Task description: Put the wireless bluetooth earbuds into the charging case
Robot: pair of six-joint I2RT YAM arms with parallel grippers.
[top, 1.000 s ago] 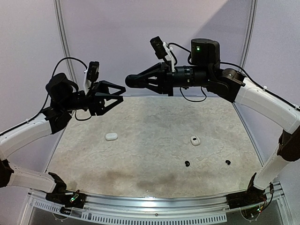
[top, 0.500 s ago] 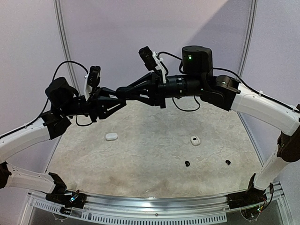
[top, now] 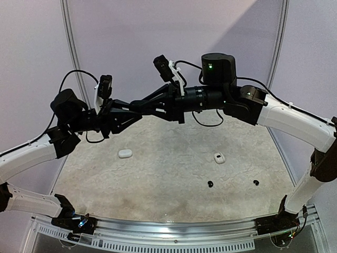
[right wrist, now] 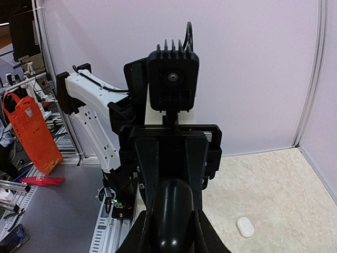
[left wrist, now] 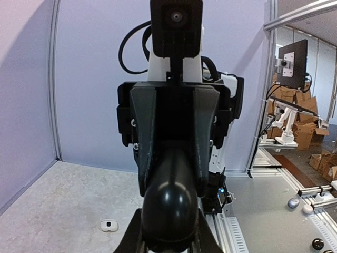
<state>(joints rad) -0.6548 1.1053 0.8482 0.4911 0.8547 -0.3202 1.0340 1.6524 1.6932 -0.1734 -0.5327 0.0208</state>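
- Since a second ago the right gripper has swung left to meet the left gripper tip to tip, high above the table. The left jaws, spread wide then, have closed in.
- A black pebble-shaped case hangs in the air between the two. The right fingers pinch one end and the left fingers are pressed onto the other.
- One black earbud lies on the near right part of the table, outside any case. A second black earbud lies well to its right.
- A white case with a dark mark sits just beyond the first bud.
- A plain white case lies on the table's left side.
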